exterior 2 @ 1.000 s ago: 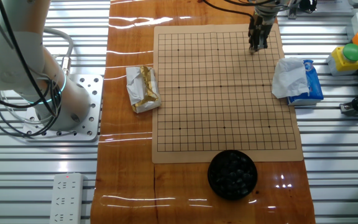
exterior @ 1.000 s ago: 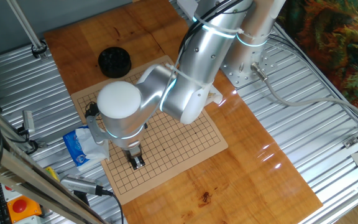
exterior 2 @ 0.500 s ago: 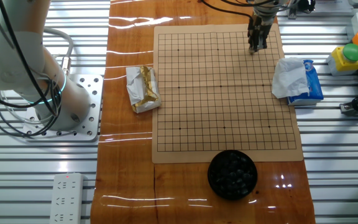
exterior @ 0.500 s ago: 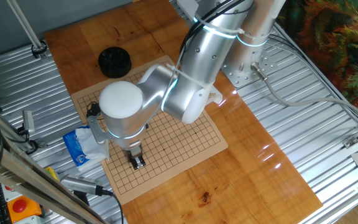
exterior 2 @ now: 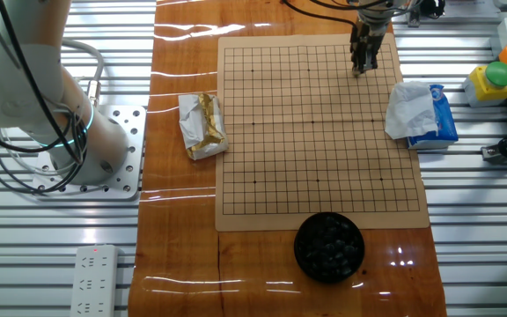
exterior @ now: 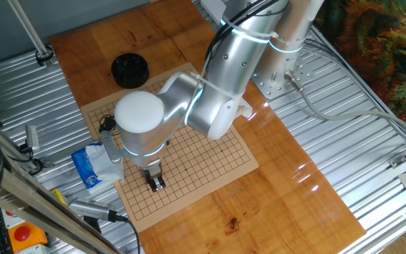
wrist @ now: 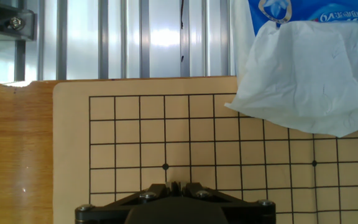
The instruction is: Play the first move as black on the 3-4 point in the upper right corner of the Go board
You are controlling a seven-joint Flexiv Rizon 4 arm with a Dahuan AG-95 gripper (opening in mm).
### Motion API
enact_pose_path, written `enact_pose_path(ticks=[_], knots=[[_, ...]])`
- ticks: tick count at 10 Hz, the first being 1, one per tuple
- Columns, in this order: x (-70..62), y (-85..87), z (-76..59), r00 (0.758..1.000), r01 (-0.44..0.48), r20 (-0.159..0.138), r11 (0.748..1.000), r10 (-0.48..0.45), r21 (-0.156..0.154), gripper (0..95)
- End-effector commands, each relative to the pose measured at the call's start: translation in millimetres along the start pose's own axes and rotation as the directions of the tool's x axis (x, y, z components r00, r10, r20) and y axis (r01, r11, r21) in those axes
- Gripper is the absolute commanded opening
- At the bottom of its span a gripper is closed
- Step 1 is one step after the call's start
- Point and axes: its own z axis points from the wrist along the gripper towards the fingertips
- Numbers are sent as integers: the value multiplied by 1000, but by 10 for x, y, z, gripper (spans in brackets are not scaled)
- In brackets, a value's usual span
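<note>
The Go board (exterior 2: 319, 132) lies bare, with no stone on its grid. My gripper (exterior 2: 363, 63) hangs over its upper right corner, also seen in one fixed view (exterior: 155, 183). In the hand view the gripper (wrist: 176, 185) shows at the bottom edge, its jaws drawn together on a thin dark shape that looks like a black stone seen edge-on. The corner star point (wrist: 165, 166) lies just ahead of the fingertips. One crossing beyond it, the 3-4 point (wrist: 165, 143) is unoccupied. A black bowl of stones (exterior 2: 328, 246) stands off the board's near edge.
A crumpled white tissue on a blue pack (exterior 2: 421, 113) lies by the board's right edge and overlaps that edge in the hand view (wrist: 297, 68). A gold-and-white wrapper (exterior 2: 202, 126) sits left of the board. The arm's base (exterior 2: 51, 114) stands further left.
The arm's white joint cap has drifted very slightly right in one fixed view. The gripper stays over the same corner of the board.
</note>
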Motion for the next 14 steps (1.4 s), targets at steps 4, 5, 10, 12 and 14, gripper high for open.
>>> enact_pose_path(ticks=[4, 5, 10, 12, 14], knots=[[0, -2, 3, 1000, 4, 4, 1000, -4, 2, 0], [-1, -2, 3, 1000, 5, 6, 1000, -5, 1, 0], [-1, -1, 3, 1000, 13, 8, 1000, -13, -2, 0], [-1, -1, 3, 1000, 18, 8, 1000, -18, -3, 190], [0, 3, 5, 1000, 18, 9, 1000, -18, -4, 190]])
